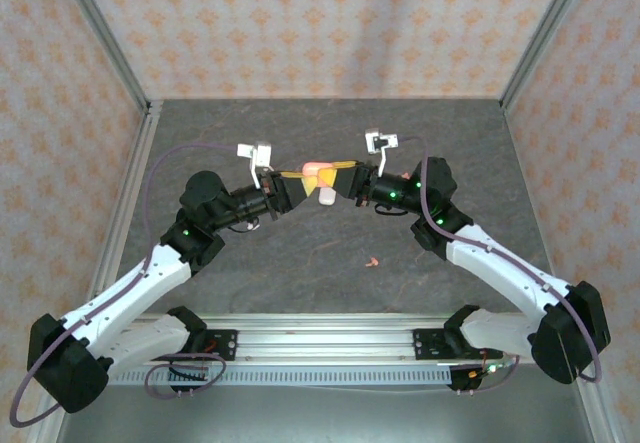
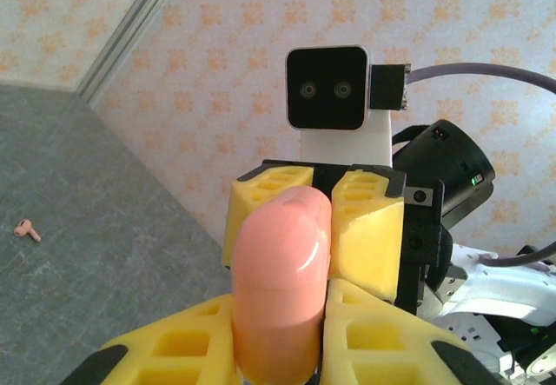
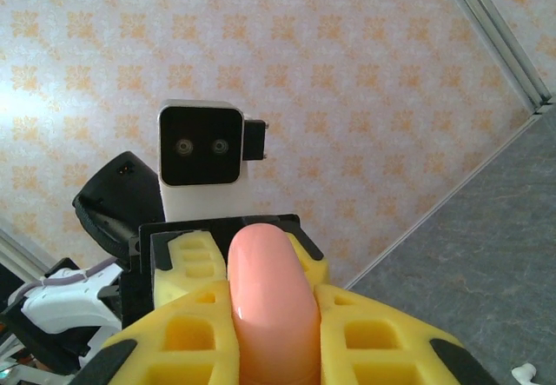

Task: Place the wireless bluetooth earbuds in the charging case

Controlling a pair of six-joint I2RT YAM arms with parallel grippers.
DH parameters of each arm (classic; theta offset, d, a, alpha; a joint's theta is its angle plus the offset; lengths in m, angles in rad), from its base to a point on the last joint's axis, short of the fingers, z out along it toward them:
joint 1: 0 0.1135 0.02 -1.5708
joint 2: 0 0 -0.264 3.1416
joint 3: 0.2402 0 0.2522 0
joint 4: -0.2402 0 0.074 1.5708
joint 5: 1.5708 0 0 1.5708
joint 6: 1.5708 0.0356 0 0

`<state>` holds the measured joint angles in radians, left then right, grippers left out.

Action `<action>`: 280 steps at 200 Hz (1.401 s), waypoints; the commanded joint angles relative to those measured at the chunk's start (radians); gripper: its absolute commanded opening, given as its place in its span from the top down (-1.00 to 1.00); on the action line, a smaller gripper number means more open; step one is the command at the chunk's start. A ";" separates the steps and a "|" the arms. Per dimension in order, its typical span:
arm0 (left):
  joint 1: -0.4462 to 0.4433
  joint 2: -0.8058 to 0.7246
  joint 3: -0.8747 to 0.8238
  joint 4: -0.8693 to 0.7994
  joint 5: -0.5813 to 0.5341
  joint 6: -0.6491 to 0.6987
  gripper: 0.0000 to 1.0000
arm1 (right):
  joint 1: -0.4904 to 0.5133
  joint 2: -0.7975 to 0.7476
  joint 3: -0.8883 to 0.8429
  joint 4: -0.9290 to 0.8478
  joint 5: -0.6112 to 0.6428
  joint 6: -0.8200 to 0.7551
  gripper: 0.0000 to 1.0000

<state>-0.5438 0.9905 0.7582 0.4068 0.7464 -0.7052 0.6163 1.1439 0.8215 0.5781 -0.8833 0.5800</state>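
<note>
Currently, a pink charging case (image 1: 318, 171) is held above the middle of the table (image 1: 250, 268), clamped by the left claw (image 1: 295, 175) and right claw (image 1: 345, 174), while a pink earbud (image 1: 372, 260) is seen uninserted nearer the front edge.

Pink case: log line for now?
pink case: held in air | left gripper: shut on it | right gripper: shut on it | pink earbud: on table
</note>
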 commanded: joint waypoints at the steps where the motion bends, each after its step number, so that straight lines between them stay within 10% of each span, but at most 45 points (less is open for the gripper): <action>1: -0.016 -0.036 0.020 -0.053 -0.016 0.050 0.69 | 0.000 0.004 -0.012 0.083 0.005 0.002 0.91; 50: -0.017 -0.137 0.011 -0.225 -0.103 0.233 1.00 | -0.003 0.007 0.005 0.030 0.010 -0.033 0.33; 156: -0.017 -0.165 -0.028 -0.334 -0.127 0.471 1.00 | -0.009 -0.051 0.065 -0.421 0.029 -0.270 0.04; 280: -0.017 -0.183 -0.111 -0.205 -0.057 0.477 1.00 | 0.024 0.026 0.119 -0.479 -0.052 -0.302 -0.48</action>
<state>-0.5568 0.8341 0.6456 0.1295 0.6514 -0.2516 0.6327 1.1519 0.9016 0.1150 -0.8967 0.3035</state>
